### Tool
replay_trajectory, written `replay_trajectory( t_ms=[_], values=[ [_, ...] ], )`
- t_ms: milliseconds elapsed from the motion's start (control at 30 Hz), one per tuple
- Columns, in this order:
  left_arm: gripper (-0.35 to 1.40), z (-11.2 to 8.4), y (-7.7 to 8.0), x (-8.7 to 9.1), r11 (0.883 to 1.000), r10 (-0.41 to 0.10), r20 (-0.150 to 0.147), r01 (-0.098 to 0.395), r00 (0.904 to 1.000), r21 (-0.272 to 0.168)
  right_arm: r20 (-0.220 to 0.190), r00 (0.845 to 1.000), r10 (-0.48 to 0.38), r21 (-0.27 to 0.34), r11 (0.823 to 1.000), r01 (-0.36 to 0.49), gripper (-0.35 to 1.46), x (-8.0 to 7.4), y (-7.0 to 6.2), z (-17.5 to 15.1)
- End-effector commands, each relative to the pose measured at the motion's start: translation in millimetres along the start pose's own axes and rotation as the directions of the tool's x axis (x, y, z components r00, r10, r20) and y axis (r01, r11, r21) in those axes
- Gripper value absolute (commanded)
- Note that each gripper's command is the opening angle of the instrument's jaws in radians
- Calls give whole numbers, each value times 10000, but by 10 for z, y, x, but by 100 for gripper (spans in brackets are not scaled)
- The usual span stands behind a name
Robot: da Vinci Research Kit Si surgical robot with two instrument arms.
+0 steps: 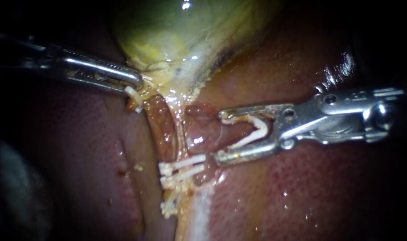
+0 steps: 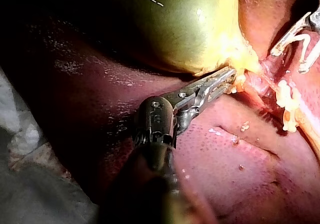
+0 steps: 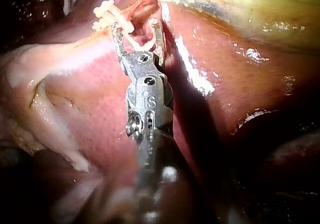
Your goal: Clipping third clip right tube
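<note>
Endoscope: the right instrument [image 1: 220, 136] lies crosswise, its hand wide around a loaded clip [image 1: 252, 134]. The right tube [image 1: 182, 134] runs up-and-down just past the jaw tips, above the set clips [image 1: 183, 166]. Left wrist: the left instrument [image 2: 227, 82] grips the gallbladder [image 2: 190, 24] neck. Right wrist: the tube crosses just ahead of the wide jaws.

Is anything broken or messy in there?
Nothing looks broken. The right instrument holds a white clip, spread open, in its jaws. Two shut clips sit side by side just beside it.
</note>
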Motion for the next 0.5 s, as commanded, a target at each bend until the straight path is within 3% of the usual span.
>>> replay_trajectory(
  t_ms=[33, 300, 500],
  values=[
    [-35, 1, -1, -1, 10000, 3, -2, -3, 10000, 11, -39, 9999, 149, 28, 9999, -149, 47, 0, 2, 4],
    [-35, 1, -1, -1, 10000, 5, -3, -5, 10000, 15, -545, 9904, 1272, 183, 9918, -1264, 46, 0, 14, 38],
    [-35, 2, -1, -1, 10000, 4, -5, -4, 10000, 18, -1258, 9723, 1968, 602, 9798, -1905, 46, 6, 18, 58]
  ],
)
